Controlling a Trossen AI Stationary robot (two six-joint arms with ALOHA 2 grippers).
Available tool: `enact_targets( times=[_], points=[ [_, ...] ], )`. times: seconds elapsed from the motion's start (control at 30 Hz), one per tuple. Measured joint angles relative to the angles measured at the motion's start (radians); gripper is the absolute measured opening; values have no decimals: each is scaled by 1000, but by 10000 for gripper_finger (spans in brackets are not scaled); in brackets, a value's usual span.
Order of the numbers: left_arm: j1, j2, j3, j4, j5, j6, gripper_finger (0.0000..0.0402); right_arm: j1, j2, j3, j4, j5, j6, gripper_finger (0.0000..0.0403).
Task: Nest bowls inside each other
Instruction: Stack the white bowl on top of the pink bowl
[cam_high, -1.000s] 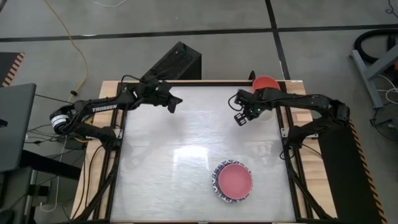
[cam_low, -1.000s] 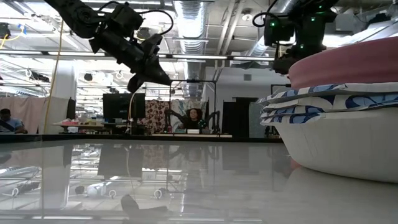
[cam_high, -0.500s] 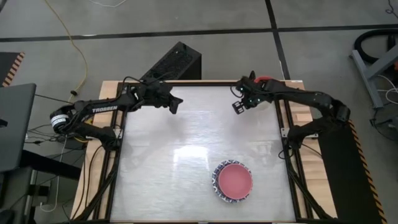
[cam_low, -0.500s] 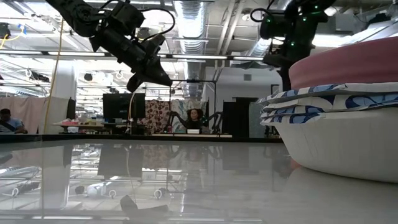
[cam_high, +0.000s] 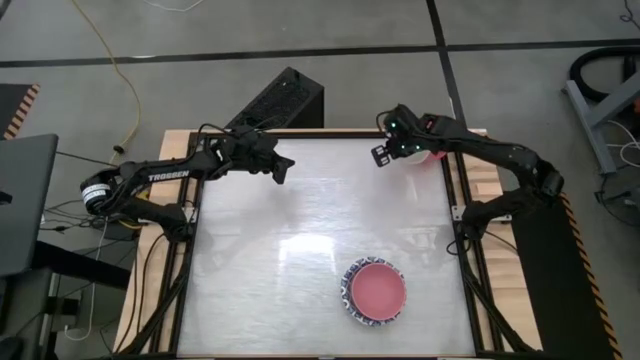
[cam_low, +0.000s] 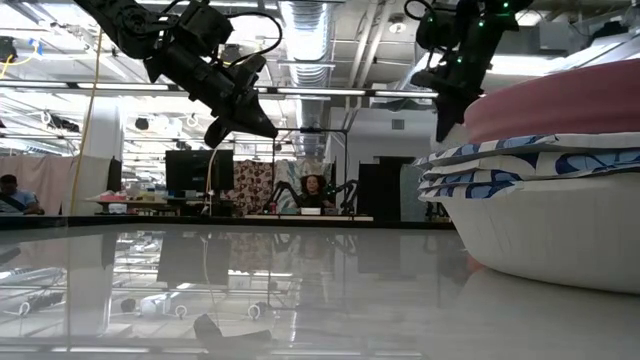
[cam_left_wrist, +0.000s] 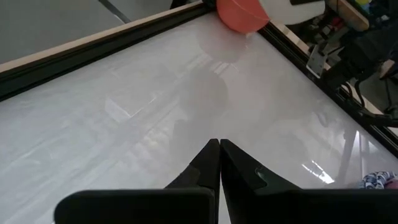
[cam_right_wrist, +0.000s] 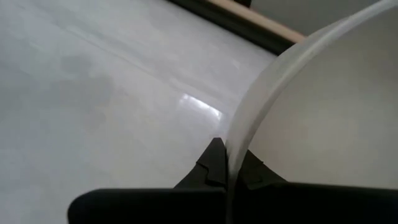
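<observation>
From overhead, I see my right gripper (cam_high: 383, 155) at the table's (cam_high: 250, 260) far right corner, holding the white bowl (cam_high: 432, 154) by its rim; the nested stack of bowls (cam_high: 376, 292) sits near the front. My left gripper (cam_high: 284, 168) hovers, fingers pressed together. At table level, the stack looms right. Right wrist: fingers pinch a pale rim.
</observation>
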Motion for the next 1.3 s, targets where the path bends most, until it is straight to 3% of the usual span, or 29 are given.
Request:
enact_targets(
  times=[0.43,1.3],
  points=[
    [0,0,0,0,1,-19,0,6,0,7,134,-57,-123,8],
    [0,0,0,0,5,-30,0,116,0,7,134,-105,-493,6]
  ],
)
